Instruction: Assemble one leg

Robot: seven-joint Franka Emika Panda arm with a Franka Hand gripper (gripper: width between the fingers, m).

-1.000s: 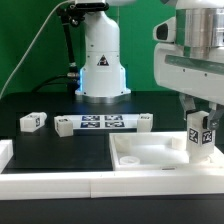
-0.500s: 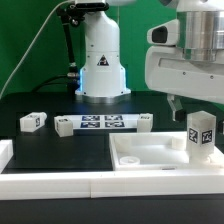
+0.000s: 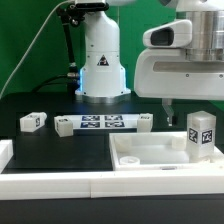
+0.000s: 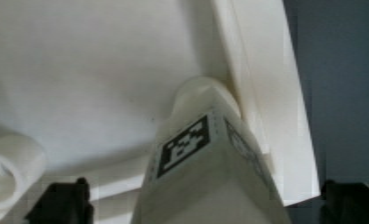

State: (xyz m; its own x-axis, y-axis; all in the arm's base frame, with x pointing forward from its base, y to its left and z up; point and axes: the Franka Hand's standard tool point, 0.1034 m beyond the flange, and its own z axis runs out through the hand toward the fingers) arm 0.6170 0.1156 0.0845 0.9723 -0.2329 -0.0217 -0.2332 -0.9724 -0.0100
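Note:
A leg [image 3: 203, 135], a small white post with a black-and-white tag, stands upright in the corner of the large white panel [image 3: 150, 155] at the exterior view's right. My gripper [image 3: 190, 102] hangs just above the leg, open and holding nothing. One dark finger [image 3: 168, 103] shows below the gripper body. In the wrist view the leg [image 4: 207, 150] rises between my two fingers [image 4: 65, 200], which stand wide apart and clear of it. The gripper [image 4: 202, 205] is centred over the leg and the panel [image 4: 92, 80] lies below.
Three more loose legs lie on the black table: one [image 3: 33, 121] at the exterior view's left, one [image 3: 63, 127] and one [image 3: 145, 122] at the ends of the marker board [image 3: 103, 123]. The robot base [image 3: 103, 60] stands behind. A white border [image 3: 60, 182] runs along the front.
The gripper was down around the leg; it has opened. The leg has stayed upright on the panel.

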